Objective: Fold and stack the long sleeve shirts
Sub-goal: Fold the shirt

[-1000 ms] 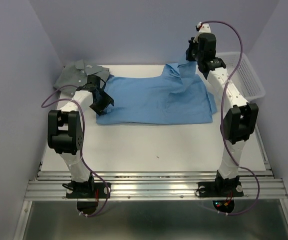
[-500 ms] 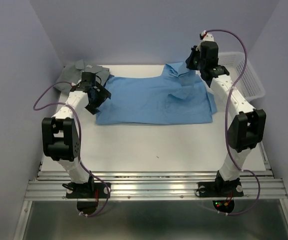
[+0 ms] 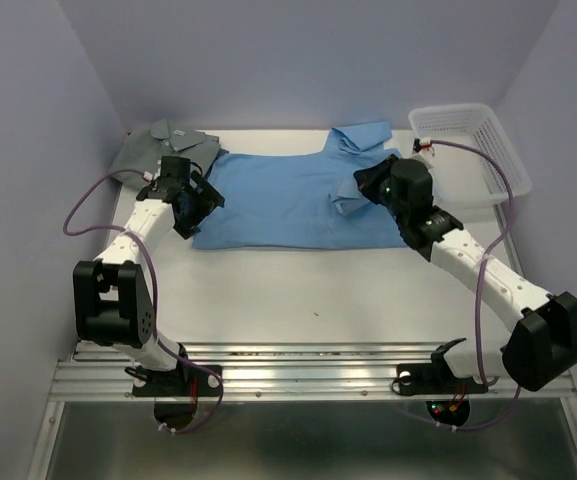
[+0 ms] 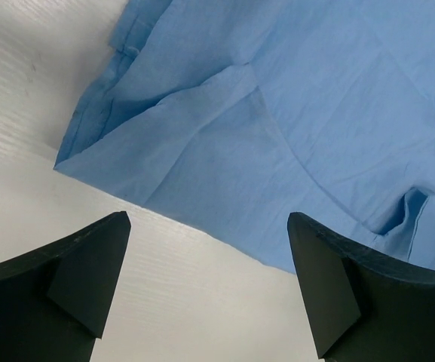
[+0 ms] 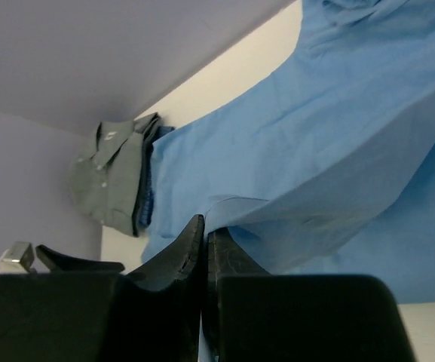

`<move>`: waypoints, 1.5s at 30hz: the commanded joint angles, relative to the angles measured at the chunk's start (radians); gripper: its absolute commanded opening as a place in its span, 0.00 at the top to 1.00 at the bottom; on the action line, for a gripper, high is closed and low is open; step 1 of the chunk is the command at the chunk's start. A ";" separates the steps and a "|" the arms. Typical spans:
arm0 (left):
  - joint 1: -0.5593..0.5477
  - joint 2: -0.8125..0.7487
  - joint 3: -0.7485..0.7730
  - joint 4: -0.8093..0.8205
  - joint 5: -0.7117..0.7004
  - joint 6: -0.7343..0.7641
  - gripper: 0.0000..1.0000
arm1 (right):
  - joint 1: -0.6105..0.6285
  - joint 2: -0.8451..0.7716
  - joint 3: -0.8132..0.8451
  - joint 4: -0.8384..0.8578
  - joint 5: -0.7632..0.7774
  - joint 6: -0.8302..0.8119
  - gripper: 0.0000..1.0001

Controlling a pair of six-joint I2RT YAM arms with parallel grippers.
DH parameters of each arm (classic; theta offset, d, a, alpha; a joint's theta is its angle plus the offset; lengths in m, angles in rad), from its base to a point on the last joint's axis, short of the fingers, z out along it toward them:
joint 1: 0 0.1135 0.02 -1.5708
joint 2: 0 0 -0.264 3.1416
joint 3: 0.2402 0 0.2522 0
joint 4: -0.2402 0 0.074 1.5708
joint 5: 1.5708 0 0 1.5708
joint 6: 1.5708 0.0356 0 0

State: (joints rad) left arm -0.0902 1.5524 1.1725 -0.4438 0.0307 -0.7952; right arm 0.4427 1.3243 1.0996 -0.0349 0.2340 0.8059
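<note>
The right gripper (image 5: pixel 204 230) has its two black fingers pressed together on a raised fold of the light sky-blue collared cloth shirt (image 3: pixel 278 195), on its collar side, and the cloth drapes away from the pinch. That shirt lies spread on the white table (image 3: pixel 318 285), just beside a folded grey-green button-up shirt (image 3: pixel 163 148) in the far left corner. The cloth looks light, thin and limp, likely to sag, wrinkle and slide over itself. Hems and corners seem the best holds, taken at two points so a fold runs straight. The left gripper (image 4: pixel 207 226), jaws wide apart and empty, hovers over the blue shirt's near-left corner. The right arm stretches high across the table, and the left arm is bent at the elbow, reaching toward the far left.
</note>
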 commanded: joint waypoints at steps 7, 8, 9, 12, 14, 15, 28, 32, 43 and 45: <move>-0.005 -0.158 -0.076 -0.006 0.031 0.083 0.01 | 0.312 0.113 -0.152 0.594 0.151 0.262 0.97; -0.003 -0.173 -0.079 -0.015 0.029 0.086 0.01 | 0.332 0.149 -0.152 0.619 0.203 0.250 0.97; -0.003 -0.181 -0.083 -0.019 0.028 0.094 0.01 | 0.361 0.165 -0.147 0.659 0.226 0.245 0.97; -0.003 -0.207 -0.097 -0.004 0.047 0.103 0.01 | 0.385 0.202 -0.133 0.701 0.277 0.228 0.97; -0.003 -0.213 -0.103 0.017 0.103 0.105 0.01 | 0.409 0.231 -0.104 0.681 0.320 0.207 0.96; -0.003 -0.215 -0.106 0.036 0.124 0.106 0.01 | 0.418 0.240 -0.104 0.682 0.339 0.181 0.96; -0.003 -0.244 -0.131 0.021 0.163 0.099 0.01 | 0.476 0.687 0.053 1.237 0.303 -0.071 0.93; 0.006 -0.299 -0.139 -0.022 0.100 0.106 0.01 | 0.476 0.751 0.131 1.276 0.315 -0.073 0.92; 0.064 -0.367 -0.125 -0.091 0.058 0.151 0.01 | 0.485 0.826 0.253 1.323 0.352 -0.145 0.92; 0.069 -0.368 -0.129 -0.093 0.052 0.151 0.01 | 0.485 0.843 0.246 1.313 0.324 -0.113 0.91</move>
State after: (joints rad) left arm -0.0292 1.2118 1.0409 -0.5179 0.1062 -0.6727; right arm 0.9180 2.1326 1.3254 1.2034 0.5354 0.7033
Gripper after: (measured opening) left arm 0.986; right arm 0.085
